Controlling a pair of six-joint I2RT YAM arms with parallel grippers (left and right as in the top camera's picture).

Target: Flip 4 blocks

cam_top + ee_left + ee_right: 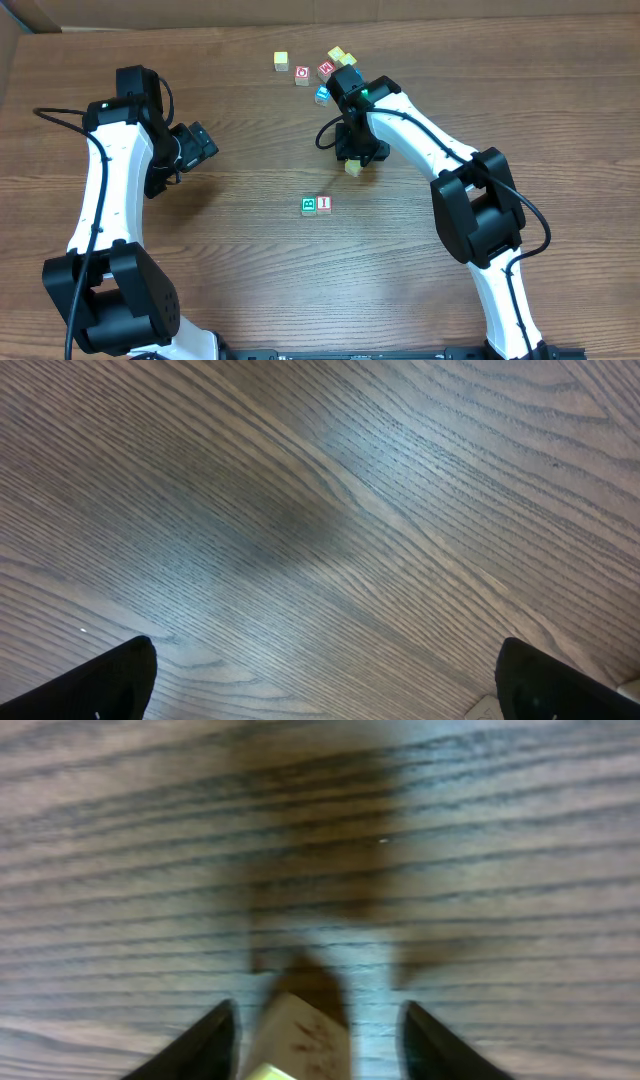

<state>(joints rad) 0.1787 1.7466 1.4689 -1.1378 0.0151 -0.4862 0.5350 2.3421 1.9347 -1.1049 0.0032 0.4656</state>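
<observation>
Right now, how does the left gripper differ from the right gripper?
The left gripper stands wide open over bare table; the right gripper straddles a pale block, with a gap showing beside it. The left gripper is far from every block; the right gripper is close to the cluster of blocks. Both face down at the wood.

pale block cut by bottom edge, its blurred print unreadable, blue-faced block partly under right arm

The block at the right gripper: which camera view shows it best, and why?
Right wrist view: the block sits close up between the right gripper's fingers, though blurred. Overhead shows it small, partly under the gripper. Left wrist shows only table and bits of other blocks.
</observation>
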